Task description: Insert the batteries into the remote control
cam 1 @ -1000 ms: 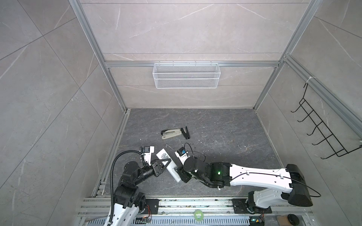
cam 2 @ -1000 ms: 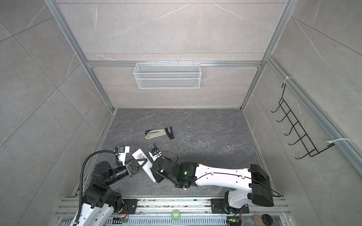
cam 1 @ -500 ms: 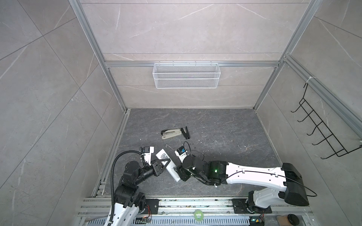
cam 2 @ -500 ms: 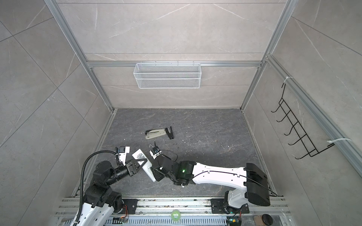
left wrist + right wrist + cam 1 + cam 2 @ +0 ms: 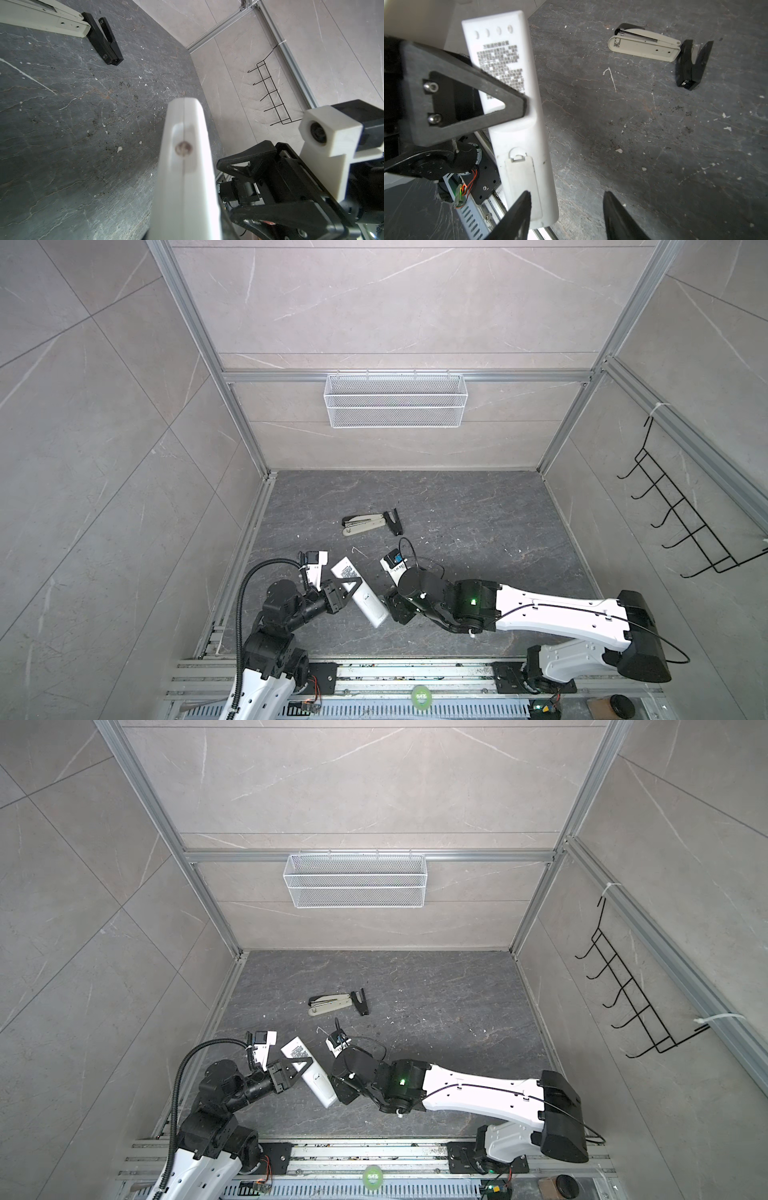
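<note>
Right wrist view showed it best, said the first: your left gripper (image 5: pixel 524 105) was clamped across the middle of the remote control (image 5: pixel 527 145), printed back up. That put the battery cover (image 5: pixel 520 182) beyond its jaws, toward your other arm.

Agreed, said the second. Your right gripper (image 5: pixel 566 199) stood open at that cover end, holding nothing. One finger (image 5: pixel 521 207) overlapped the cover, and the other hung beside the remote control over bare floor. The cover was shut, and no batteries showed in any view.

So, by my reckoning, you needed the cover off first. You wanted a fingertip on the latch tab (image 5: pixel 518 159) just ahead of your right jaws, pressed gently, with the left clamp firm.

And the stapler (image 5: pixel 643 47), well beyond that gripper, deserved no attention.
</note>
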### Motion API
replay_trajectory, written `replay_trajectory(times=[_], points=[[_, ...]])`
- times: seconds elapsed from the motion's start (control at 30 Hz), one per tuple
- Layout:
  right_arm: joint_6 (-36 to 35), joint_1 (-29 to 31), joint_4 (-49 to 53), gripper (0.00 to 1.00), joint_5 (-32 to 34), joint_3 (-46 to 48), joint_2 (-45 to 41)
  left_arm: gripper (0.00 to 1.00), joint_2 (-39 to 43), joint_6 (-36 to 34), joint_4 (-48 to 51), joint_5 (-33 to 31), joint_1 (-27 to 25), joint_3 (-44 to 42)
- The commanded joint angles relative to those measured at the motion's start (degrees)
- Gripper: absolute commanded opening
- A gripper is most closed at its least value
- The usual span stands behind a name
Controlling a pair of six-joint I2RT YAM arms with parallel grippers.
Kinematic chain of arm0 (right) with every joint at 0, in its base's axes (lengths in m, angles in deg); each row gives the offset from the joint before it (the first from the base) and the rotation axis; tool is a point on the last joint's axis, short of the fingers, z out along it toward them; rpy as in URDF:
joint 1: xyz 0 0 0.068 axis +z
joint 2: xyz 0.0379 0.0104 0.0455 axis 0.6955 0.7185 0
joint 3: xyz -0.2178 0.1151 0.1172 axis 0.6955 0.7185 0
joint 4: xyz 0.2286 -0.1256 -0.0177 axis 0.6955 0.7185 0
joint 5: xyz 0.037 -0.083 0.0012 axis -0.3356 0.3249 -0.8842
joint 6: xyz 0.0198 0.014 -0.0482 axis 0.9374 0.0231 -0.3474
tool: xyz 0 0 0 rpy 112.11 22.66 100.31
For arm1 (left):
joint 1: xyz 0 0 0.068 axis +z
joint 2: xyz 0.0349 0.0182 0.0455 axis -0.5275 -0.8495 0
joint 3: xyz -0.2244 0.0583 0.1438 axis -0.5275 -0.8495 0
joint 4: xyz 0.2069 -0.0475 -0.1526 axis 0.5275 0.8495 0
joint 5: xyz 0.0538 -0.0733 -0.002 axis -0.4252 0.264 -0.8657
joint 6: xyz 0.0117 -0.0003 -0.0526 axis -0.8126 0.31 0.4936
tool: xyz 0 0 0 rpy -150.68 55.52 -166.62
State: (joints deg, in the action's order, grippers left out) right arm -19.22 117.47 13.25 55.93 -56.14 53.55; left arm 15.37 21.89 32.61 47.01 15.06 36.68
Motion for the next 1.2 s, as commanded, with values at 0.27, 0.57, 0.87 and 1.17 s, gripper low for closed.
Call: replay_trajectory(times=[0.27,0.57,0.87,1.17], points=[[-4.5,2.3,-5.4,0.76,-7.2,-0.5,4.9,0.00,-0.9,-0.9,2.1,-3.6,-0.2,3.9],[-5.1,2.3,-6.8,0.80,-7.1,-2.3,10.6,0.00,0.0,0.1,2.3,-3.4,-0.3,4.2],[-4.6,1.8,-11.6,0.79,-8.3,1.4,10.7,0.00,-0.1,0.7,0.6,-1.9,-0.2,4.4],[-4.8,1.7,-15.1,0.71,-9.8,3.1,11.3,0.00,0.4,1.5,0.3,-1.7,-0.2,4.7]])
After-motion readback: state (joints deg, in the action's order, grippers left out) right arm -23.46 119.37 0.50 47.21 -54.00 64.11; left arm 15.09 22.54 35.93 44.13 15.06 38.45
